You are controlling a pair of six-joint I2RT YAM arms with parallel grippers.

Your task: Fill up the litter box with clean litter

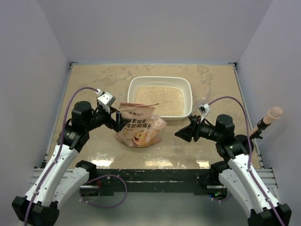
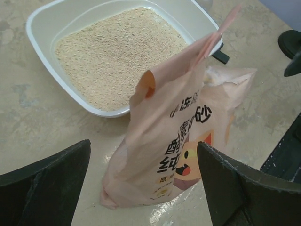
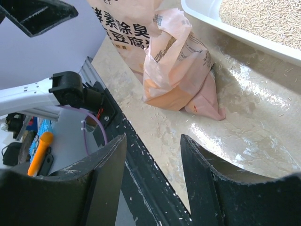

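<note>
The white litter box sits at the back middle of the table, its floor covered by pale clean litter. In front of it stands the orange-pink printed bag, top open and slumped. My left gripper is at the bag's left side, jaws wide open. In the left wrist view the bag shows between the fingers of that gripper, ungripped, with the litter box and clean litter behind. My right gripper hangs open and empty to the right of the bag. Its jaws point left toward the bag.
Stray granules dot the tabletop and the black front rail. A beige-tipped stick stands at the right wall. Walls enclose the table on three sides. Purple cables loop from both arms.
</note>
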